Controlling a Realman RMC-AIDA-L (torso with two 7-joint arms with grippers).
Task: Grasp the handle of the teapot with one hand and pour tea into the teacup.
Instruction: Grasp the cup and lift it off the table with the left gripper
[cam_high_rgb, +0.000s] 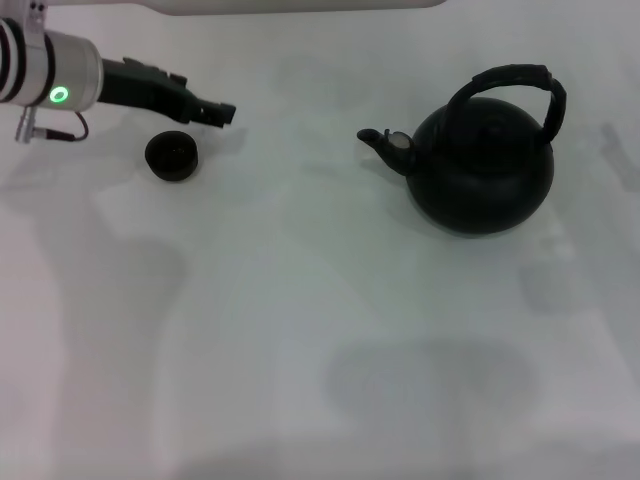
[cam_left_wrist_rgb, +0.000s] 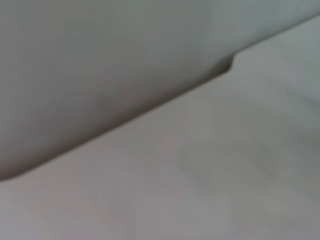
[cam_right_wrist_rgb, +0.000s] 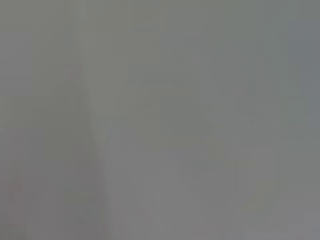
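Matte black teapot (cam_high_rgb: 482, 170) stands upright on the white counter (cam_high_rgb: 300, 330), right of centre, spout (cam_high_rgb: 380, 143) pointing toward the robot's left. The arched handle (cam_high_rgb: 512, 82) stands up over the lid, nothing touching it. Small black teacup (cam_high_rgb: 172, 155) sits well apart to the left. Left claw (cam_high_rgb: 222, 113) reaches in from the far left edge, just behind and beside the cup, not touching it; holds nothing, opening cannot be told. Right claw out of view. Wrist views show only blank surfaces.
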